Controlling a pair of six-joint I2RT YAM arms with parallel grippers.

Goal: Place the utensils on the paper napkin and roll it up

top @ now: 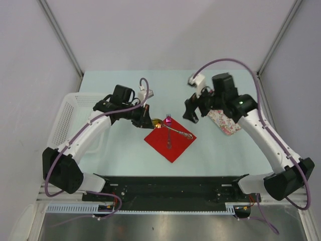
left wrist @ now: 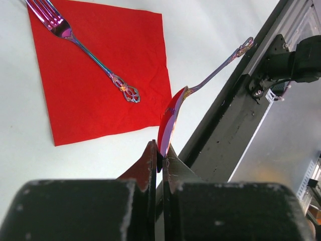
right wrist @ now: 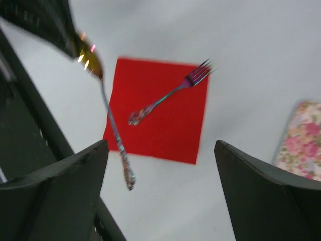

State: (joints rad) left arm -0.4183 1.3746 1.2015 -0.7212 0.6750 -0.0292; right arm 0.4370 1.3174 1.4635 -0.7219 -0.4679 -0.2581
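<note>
From the top camera I see the left gripper (top: 147, 116) at the far-left corner of the paper napkin (top: 173, 145). The spoon (top: 157, 122) shows there as a gold bowl at its tip with a long handle. The left wrist camera tells me more. The fingers are clenched on the edge of the spoon's bowl, which stands on its side. The slim handle points away from the gripper, beside the napkin's edge and toward the black rail (left wrist: 225, 125).

The fork (top: 169, 131) lies on the red napkin. Its pink tines reach the far corner of the sheet and its ornate handle ends near the middle. The wrist views show this decoration clearly; from above it is too small.

The right gripper (right wrist: 160, 155) is released. Its own camera shows the two dark fingers standing wide apart with nothing between them, looking down at the napkin and the fork. Only this view and the top one show the floral cloth (right wrist: 303, 135), which lies on the table (top: 125, 155) to the right, apart from the napkin. The white basket (top: 70, 108) at the left side appears in the top view alone.
</note>
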